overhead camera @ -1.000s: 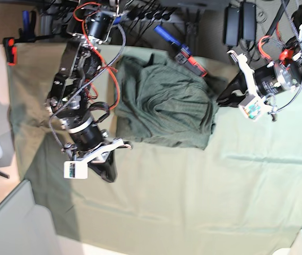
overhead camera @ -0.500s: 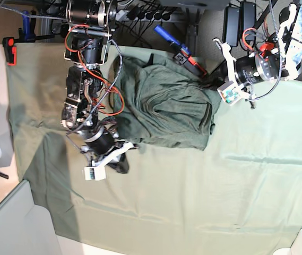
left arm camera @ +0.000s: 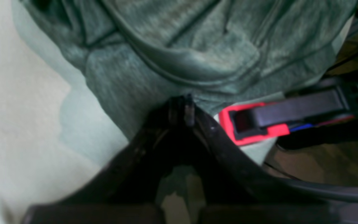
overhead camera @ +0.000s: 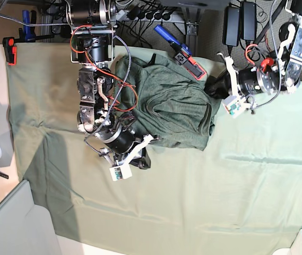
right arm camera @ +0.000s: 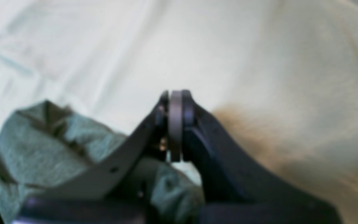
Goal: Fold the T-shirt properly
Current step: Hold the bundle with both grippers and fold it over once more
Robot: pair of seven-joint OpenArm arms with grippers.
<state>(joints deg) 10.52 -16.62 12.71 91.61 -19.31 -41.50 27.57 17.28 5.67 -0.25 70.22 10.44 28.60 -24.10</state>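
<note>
the dark olive-green knit t-shirt [overhead camera: 172, 106] lies bunched on the pale green table cloth [overhead camera: 219, 191], near the far edge. its long side runs across the table, from one arm to the other. the left gripper [left arm camera: 180, 107] touches its edge, fingers pressed together. the right gripper [right arm camera: 175, 124] sits beside it, fingers together, holding nothing.

Left end effector [left arm camera: 182, 107] closed, right end effector [right arm camera: 176, 102] closed, both arms angled inward

Pale green table cloth [overhead camera: 235, 196] over the table, red-and-black clamps [overhead camera: 10, 49] at its edge, tangled cables [overhead camera: 156, 13] behind
</note>
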